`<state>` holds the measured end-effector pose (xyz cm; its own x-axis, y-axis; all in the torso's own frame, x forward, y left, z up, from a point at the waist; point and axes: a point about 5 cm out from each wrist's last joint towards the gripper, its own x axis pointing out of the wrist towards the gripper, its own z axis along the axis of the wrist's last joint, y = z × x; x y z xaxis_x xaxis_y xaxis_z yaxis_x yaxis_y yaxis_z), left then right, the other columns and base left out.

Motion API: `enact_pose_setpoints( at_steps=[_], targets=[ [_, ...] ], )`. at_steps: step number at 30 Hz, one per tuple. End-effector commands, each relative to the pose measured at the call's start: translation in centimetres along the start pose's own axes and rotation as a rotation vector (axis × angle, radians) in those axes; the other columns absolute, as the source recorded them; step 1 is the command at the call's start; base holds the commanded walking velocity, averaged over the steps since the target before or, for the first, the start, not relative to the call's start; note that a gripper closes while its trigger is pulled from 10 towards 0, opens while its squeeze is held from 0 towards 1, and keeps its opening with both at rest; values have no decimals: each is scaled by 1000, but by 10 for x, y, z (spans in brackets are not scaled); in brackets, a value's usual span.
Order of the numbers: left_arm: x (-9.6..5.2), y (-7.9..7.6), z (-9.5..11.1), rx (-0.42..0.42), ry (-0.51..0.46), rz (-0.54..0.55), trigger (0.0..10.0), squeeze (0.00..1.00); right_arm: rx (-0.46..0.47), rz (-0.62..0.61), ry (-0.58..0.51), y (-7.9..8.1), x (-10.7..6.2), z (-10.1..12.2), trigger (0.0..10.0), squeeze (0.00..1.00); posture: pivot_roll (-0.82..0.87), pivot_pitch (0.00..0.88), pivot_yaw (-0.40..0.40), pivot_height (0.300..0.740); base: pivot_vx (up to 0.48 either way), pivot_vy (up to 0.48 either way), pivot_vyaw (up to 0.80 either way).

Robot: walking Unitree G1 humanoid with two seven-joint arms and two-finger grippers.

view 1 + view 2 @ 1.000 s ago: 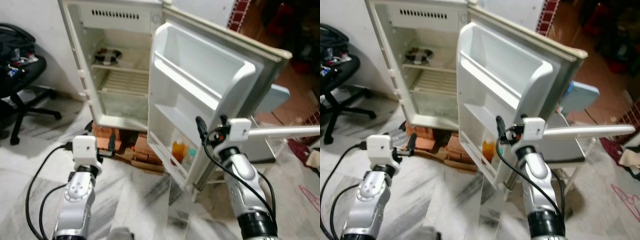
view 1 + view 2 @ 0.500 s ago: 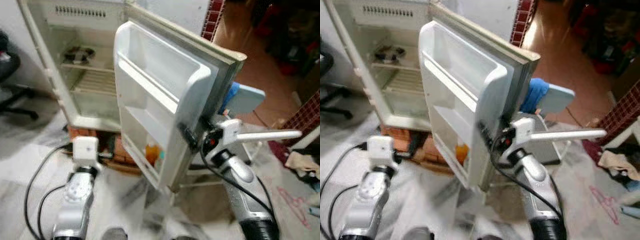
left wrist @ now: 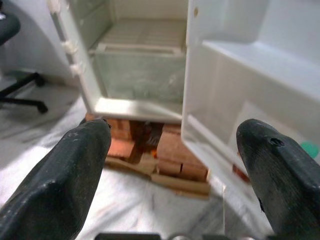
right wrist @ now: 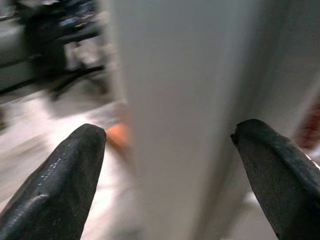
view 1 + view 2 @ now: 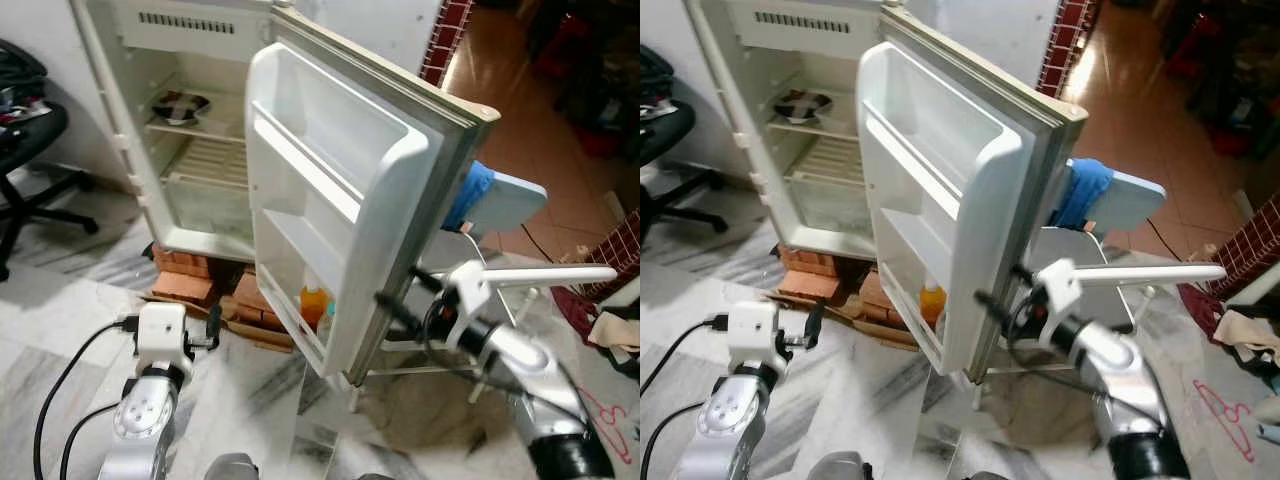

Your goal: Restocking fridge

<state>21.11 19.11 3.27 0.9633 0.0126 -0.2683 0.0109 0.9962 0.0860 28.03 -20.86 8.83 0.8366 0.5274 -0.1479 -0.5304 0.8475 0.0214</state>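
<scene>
The fridge (image 5: 190, 140) stands open, its door (image 5: 340, 200) swung wide. The right gripper (image 4: 170, 165) has spread fingers (image 4: 55, 185) straddling the door's outer edge. The left gripper (image 3: 175, 165), fingers open, hangs before the bricks under the fridge. An orange bottle (image 5: 313, 303) sits in the door's bottom shelf.

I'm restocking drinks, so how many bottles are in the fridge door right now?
2: an orange bottle and a clear bottle with a teal cap beside it, both on the door's bottom shelf. The door's edge may hide more.
</scene>
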Motion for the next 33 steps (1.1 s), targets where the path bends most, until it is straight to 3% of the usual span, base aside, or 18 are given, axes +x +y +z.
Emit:
enact_pose_setpoints(
  at_steps=[1,7,10,11,15,17,18,21,23,24,28,33],
  targets=[
    [0,1,3,15,-7,0,10000,0,-10,-48,-37,-11,-4,10,10000,0,132,0,-54,740,0,0,0],
    [-4,6,1,8,10,14,10000,0,-82,-48,-21,-57,-31,36,10000,0,130,0,-54,740,0,0,0],
    [-6,7,-1,2,18,17,10000,0,-113,-70,-28,-63,-33,43,10000,0,128,0,-53,740,0,0,0],
    [-7,7,-1,-2,22,18,10000,0,-70,-86,-88,-63,-26,53,10000,0,128,0,-52,740,0,0,0],
    [-6,7,-1,-3,22,14,10000,0,-6,-74,-207,-50,-8,70,10000,0,130,0,-50,740,0,0,0],
    [-6,6,0,-2,21,9,10000,0,53,-27,-279,-35,5,82,10000,0,134,0,-48,740,0,0,0],
    [-6,5,0,-3,21,5,10000,0,143,45,-359,-18,15,96,10000,0,136,0,-48,740,0,0,0],
    [-9,5,-1,-17,23,6,10000,0,320,245,-477,13,19,118,10000,0,144,0,-52,740,0,0,0],
    [-13,8,-5,-55,39,30,10000,0,395,459,-527,43,12,134,10000,0,144,0,-55,740,0,0,0],
    [-17,10,-10,-95,59,59,10000,0,439,665,-537,67,-1,143,10000,0,144,0,-58,740,0,0,0],
    [-23,13,-13,-112,65,100,10000,0,477,776,-511,77,-12,139,10000,0,148,0,-70,740,0,0,0],
    [-29,20,-18,-154,75,197,10000,0,530,712,-415,71,-6,120,10000,0,159,0,-89,740,0,0,0]
  ],
)
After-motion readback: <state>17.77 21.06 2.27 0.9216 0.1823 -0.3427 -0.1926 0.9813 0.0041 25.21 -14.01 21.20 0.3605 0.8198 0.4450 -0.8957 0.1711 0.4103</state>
